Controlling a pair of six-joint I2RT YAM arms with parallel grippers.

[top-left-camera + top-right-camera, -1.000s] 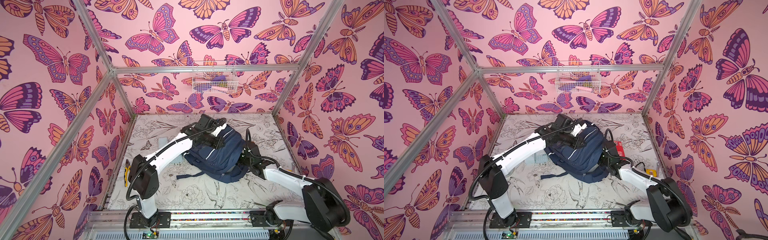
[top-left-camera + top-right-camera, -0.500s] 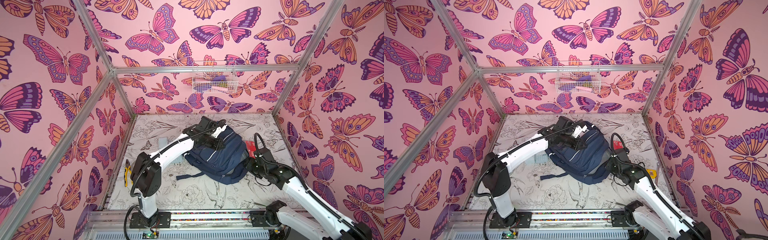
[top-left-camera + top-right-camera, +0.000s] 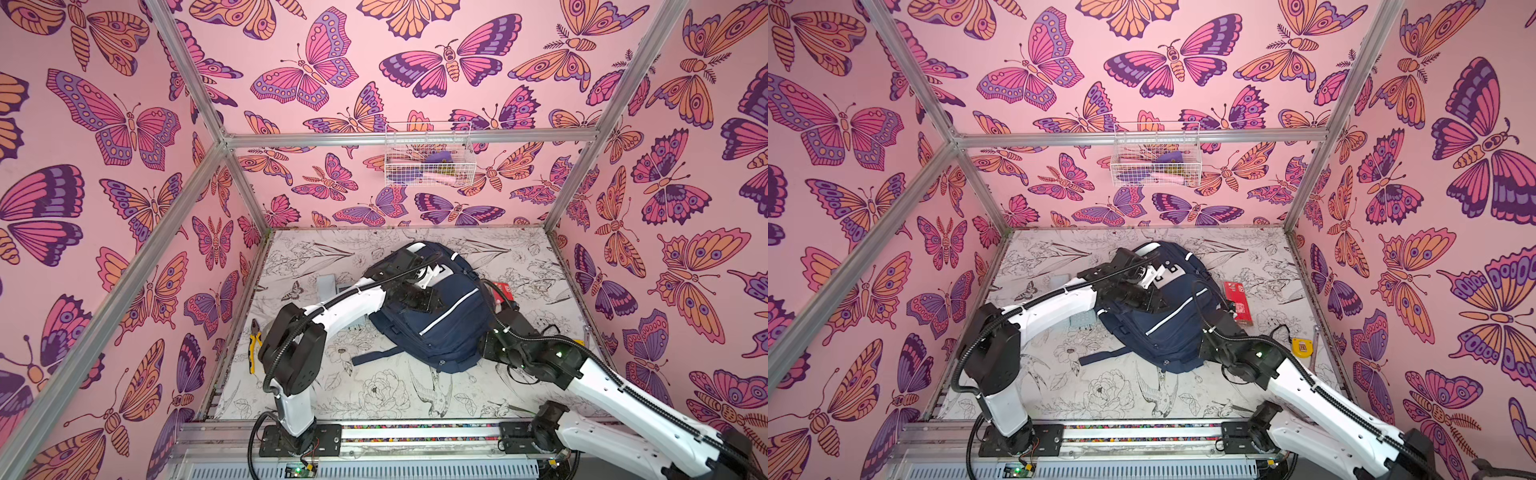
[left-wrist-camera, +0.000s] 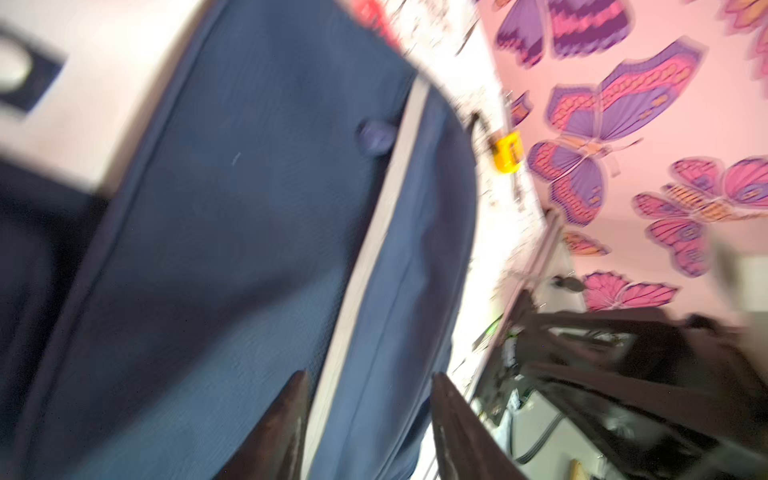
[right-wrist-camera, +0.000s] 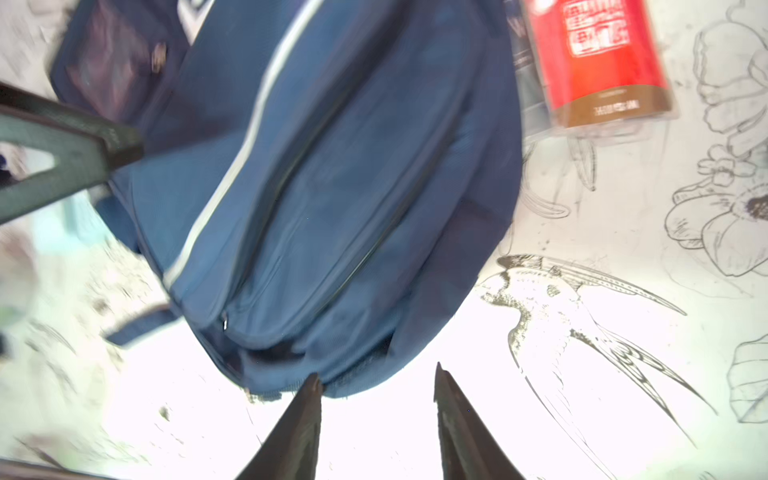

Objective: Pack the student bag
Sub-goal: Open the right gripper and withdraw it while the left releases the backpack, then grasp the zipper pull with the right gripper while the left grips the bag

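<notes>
Student bag (image 3: 436,320): lies flat in the middle of the table, front up and set at a slant, in both top views.
Left gripper (image 4: 368,376): over the bag's front, dark fingers apart, a pale stripe showing between them, nothing pinched.
Right gripper (image 5: 376,372): at the bag's lower rim, fingers spread with bare table between; whether one tip touches the fabric cannot be told.
In the way: the left arm crosses the bag's upper part and hides some of the white patch (image 3: 1169,274); the right wrist covers the bag's lower right edge.
Red box (image 3: 1237,301): flat and glossy with white print, just beside the bag's right side.
Tape measure (image 3: 1302,345): small, yellow, squarish, near the right wall.
Pliers (image 3: 254,347): yellow handles, by the left wall.
Grey slab (image 3: 326,283): flat rectangle, partly under the left arm.
Wire basket (image 3: 428,156): white mesh on the back wall; contents too small to name.
Strap (image 3: 374,355): navy webbing trailing on the table.
Bag fabric: soft navy weave, rounded, with white stripes and zip lines.
Table (image 3: 374,399): white sheet with black line-drawn flowers and birds.
</notes>
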